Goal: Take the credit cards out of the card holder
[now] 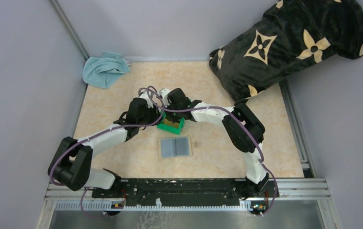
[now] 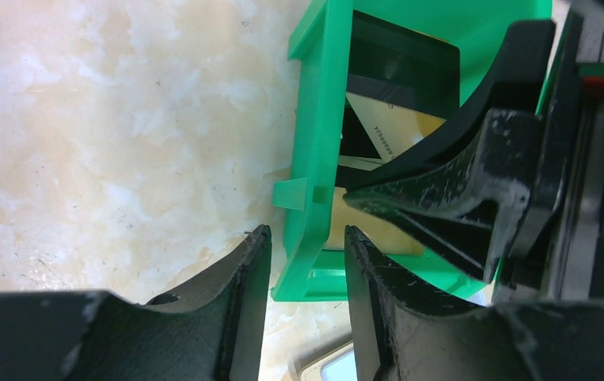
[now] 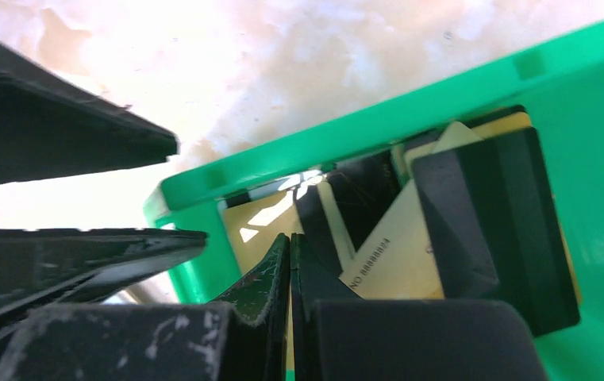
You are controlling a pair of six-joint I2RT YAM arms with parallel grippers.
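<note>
Jumbled credit cards (image 3: 386, 258) (gold, black); card holder (image 1: 174, 147) open.

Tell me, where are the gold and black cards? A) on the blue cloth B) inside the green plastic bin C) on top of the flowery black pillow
B: both wrist views show the gold-tan and black credit cards piled inside the green plastic bin.

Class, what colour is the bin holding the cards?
The bin is bright green, clearest in the right wrist view.

Green bin (image 1: 182, 125), blue towel (image 1: 104, 69), patterned pillow (image 1: 289, 43)
</note>
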